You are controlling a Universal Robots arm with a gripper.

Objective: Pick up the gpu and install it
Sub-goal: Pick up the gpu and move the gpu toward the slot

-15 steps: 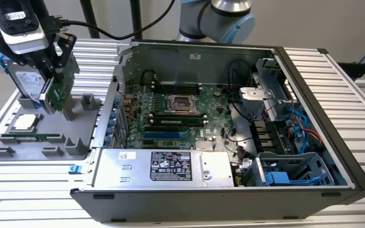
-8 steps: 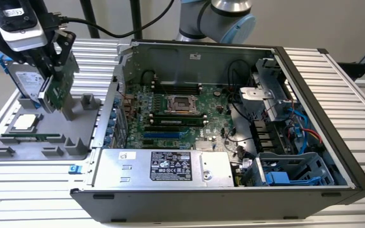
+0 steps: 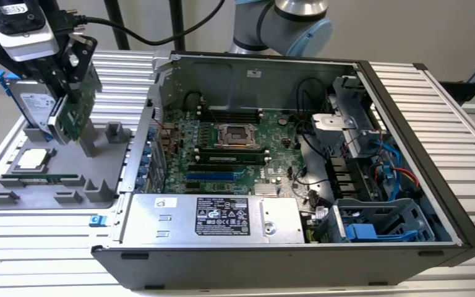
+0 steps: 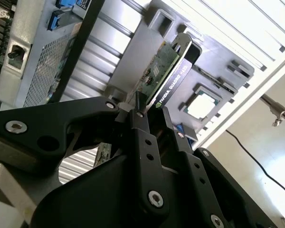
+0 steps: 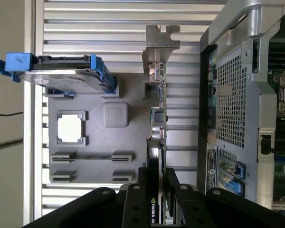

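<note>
ribbed metal table carries a grey tray at the exterior view's left and an open case beside it, with its motherboard exposed. over the tray the gripper is clamped on the top edge of the gpu, which stands upright just beside the blue-framed drive and apart from the case. in the second wrist view the black fingers pinch the card, and in the first wrist view its silver bracket is at the far end.
</note>
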